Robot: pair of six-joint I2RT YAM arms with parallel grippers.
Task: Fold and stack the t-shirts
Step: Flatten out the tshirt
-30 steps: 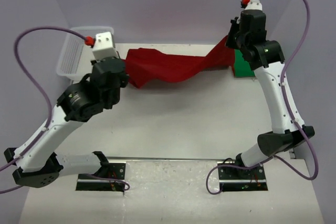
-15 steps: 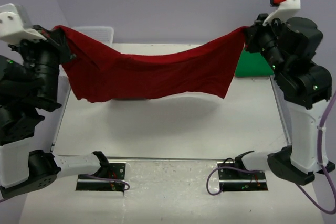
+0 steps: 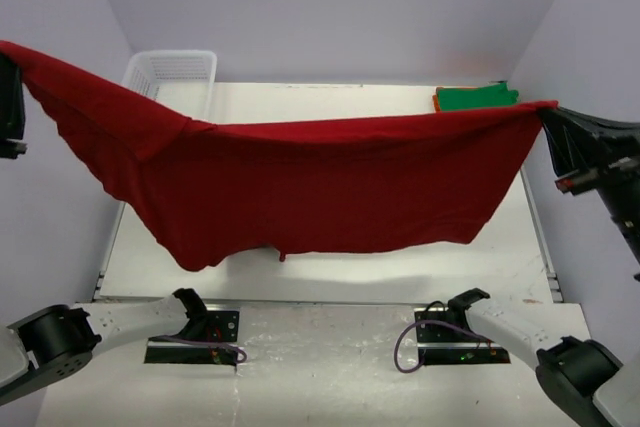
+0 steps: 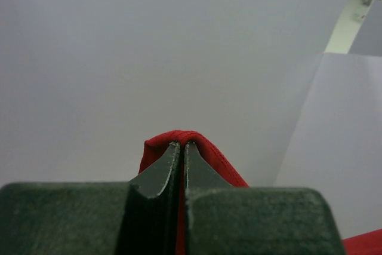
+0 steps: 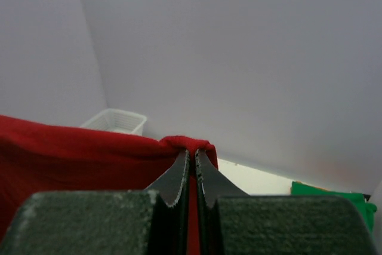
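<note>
arm bases (image 3: 190, 332): sat bolted along the near edge of the desk (image 3: 330, 272), one left, one right.
dark red t-shirt (image 3: 320, 187): hung up in the air over the desk, stretched wide from beyond the left edge to beyond the right edge. Top edge ran nearly taut with a slight dip in the middle. Lower hem drooped over the near half of the desk, lowest toward the near left corner. Could not tell whether the hem touched the surface.
left gripper (image 4: 181, 144): raised high past the desk's left edge, jaws pinched tight on a fold of the dark red t-shirt, cloth bulging over the tips.
right gripper (image 5: 191, 153): raised past the desk's right edge, jaws clamped the same way on the opposite end of that shirt, red fabric humped over the tips.
green t-shirt (image 3: 478, 97): lay folded flat at the far right corner of the desk.
orange t-shirt (image 3: 438, 101): showed only as a thin sliver under the green one, at its left side.
white mesh basket (image 3: 175, 69): stood at the far left corner, its near left part hidden behind the raised red cloth.
</note>
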